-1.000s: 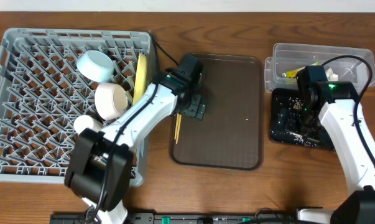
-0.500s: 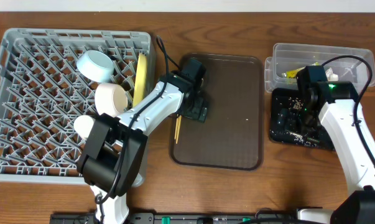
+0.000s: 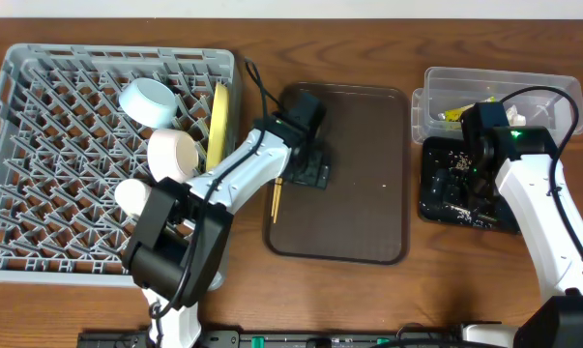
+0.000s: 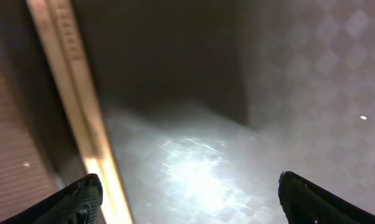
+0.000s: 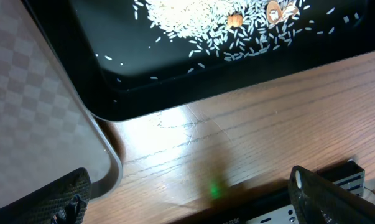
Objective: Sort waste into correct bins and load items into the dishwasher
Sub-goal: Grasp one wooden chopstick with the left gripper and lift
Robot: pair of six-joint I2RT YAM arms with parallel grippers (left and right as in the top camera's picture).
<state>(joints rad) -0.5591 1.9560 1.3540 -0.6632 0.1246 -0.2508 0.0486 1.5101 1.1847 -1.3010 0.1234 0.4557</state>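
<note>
The grey dish rack (image 3: pixel 49 208) holds the light blue bowl (image 3: pixel 148 100), white bowl (image 3: pixel 173 155), small white cup (image 3: pixel 131 196) and the upright yellow plate (image 3: pixel 217 121). The wooden chopsticks (image 3: pixel 276 198) lie on the left side of the brown tray; they also show in the left wrist view (image 4: pixel 75 99). My left gripper (image 3: pixel 310 174) (image 4: pixel 190 202) is open and empty, low over the tray just right of the chopsticks. My right gripper (image 3: pixel 473 184) (image 5: pixel 190 199) is open and empty over the black tray (image 3: pixel 434 205) of rice crumbs (image 5: pixel 218 28). The clear tub (image 3: pixel 542 82) holds the wrapper (image 3: pixel 452 113) and tissue (image 3: pixel 515 118).
The dark brown serving tray (image 3: pixel 368 213) lies between the rack and the bins; its corner shows in the right wrist view (image 5: pixel 38 118). Bare wooden table lies in front of the black tray (image 5: pixel 237 137). A cable loops up beside the rack's back right corner (image 3: pixel 257 92).
My left gripper has shifted slightly right and toward the front over the brown tray. The right arm has not moved.
</note>
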